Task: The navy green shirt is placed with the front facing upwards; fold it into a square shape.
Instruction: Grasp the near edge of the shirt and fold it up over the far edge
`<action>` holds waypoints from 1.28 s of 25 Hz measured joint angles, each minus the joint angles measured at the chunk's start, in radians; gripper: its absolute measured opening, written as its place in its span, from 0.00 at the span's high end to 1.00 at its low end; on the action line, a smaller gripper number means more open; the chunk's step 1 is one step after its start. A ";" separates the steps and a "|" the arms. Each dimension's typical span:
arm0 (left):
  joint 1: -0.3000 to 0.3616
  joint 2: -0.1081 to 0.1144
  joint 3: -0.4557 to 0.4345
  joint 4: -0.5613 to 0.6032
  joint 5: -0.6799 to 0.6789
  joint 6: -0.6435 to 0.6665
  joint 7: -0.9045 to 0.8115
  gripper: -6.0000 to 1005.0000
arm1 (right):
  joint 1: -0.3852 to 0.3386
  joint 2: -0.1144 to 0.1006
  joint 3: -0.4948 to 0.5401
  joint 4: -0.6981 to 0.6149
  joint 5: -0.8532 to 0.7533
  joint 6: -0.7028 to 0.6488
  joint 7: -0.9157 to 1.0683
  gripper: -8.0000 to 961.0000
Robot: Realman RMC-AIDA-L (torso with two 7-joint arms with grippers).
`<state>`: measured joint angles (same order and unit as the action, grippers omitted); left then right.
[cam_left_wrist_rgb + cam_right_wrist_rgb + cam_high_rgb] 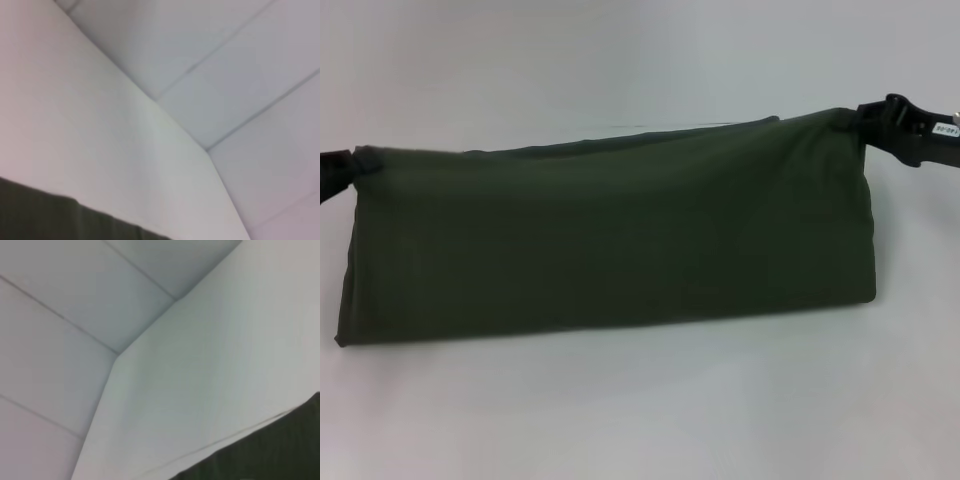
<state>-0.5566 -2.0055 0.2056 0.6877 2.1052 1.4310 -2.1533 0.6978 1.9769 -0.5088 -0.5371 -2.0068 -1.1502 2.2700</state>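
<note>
The lower folded edge of the navy green shirt [610, 240] lies nearest the camera, resting on the white table [640, 410]. The shirt forms a long dark band across the table's middle, its upper edge lifted at both ends. No lettering, collar or neck label shows; only plain cloth faces the camera. The left gripper [338, 168] pinches the upper left corner and is largely cut off by the frame edge. The right gripper [880, 115] pinches the upper right corner; a small white label on its black body is too blurred to read. Each wrist view shows only a dark strip of shirt [60, 220] [270, 450], the white table edge and pale panels beyond.
</note>
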 joint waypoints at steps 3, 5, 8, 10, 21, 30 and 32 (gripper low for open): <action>-0.002 -0.013 0.002 -0.021 -0.041 -0.056 0.032 0.95 | 0.010 0.011 -0.003 0.021 0.024 0.050 -0.042 0.94; -0.006 -0.018 0.003 -0.034 -0.059 -0.084 0.050 0.95 | 0.021 0.017 -0.008 0.034 0.032 0.082 -0.068 0.94; -0.018 -0.030 0.005 -0.048 -0.073 -0.139 0.075 0.95 | 0.035 0.029 -0.009 0.042 0.039 0.121 -0.104 0.94; -0.024 -0.038 0.005 -0.057 -0.084 -0.177 0.094 0.95 | 0.043 0.040 -0.009 0.042 0.043 0.150 -0.124 0.94; -0.070 -0.081 0.006 -0.097 -0.113 -0.338 0.205 0.95 | 0.088 0.075 -0.008 0.045 0.060 0.289 -0.211 0.94; -0.071 -0.117 0.006 -0.100 -0.133 -0.424 0.265 0.95 | 0.125 0.107 -0.048 0.069 0.065 0.398 -0.260 0.94; -0.072 -0.121 0.006 -0.107 -0.142 -0.445 0.280 0.95 | 0.133 0.109 -0.066 0.080 0.068 0.426 -0.262 0.94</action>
<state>-0.6282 -2.1266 0.2115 0.5803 1.9634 0.9859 -1.8731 0.8308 2.0861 -0.5745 -0.4568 -1.9383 -0.7246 2.0080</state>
